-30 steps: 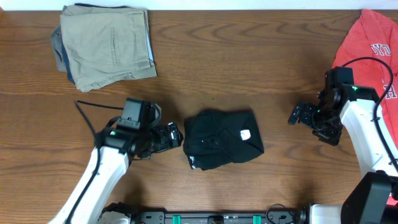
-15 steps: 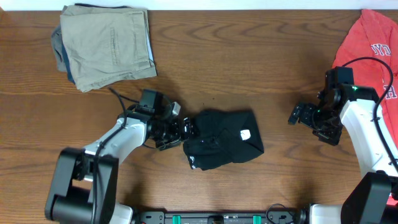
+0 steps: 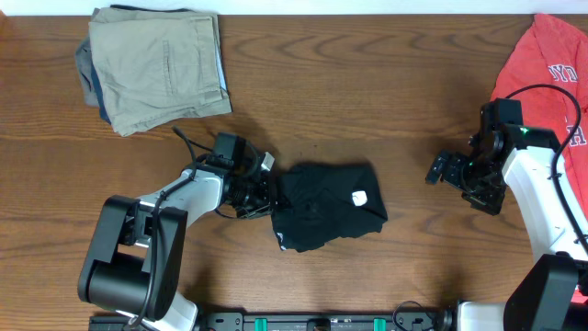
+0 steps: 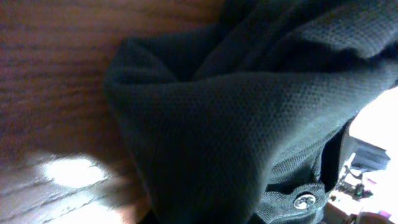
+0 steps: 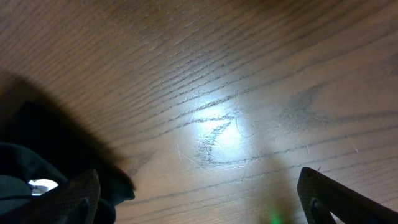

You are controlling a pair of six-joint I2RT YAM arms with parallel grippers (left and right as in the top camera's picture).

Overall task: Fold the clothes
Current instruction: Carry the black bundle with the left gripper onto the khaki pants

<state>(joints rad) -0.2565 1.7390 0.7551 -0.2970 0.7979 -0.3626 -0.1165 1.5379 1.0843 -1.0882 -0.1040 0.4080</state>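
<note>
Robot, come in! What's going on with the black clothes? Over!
Left gripper at left edge of black garment, grip hidden. Right gripper open over table, far off. Garment folded small. Nothing blocking.

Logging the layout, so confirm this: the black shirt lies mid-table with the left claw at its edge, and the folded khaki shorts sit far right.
One error: the overhead view shows the khaki shorts at the far left, not right. The black shirt and left claw are as stated.

Left claw [image 3: 264, 191] now against black garment [image 3: 326, 210]
</note>
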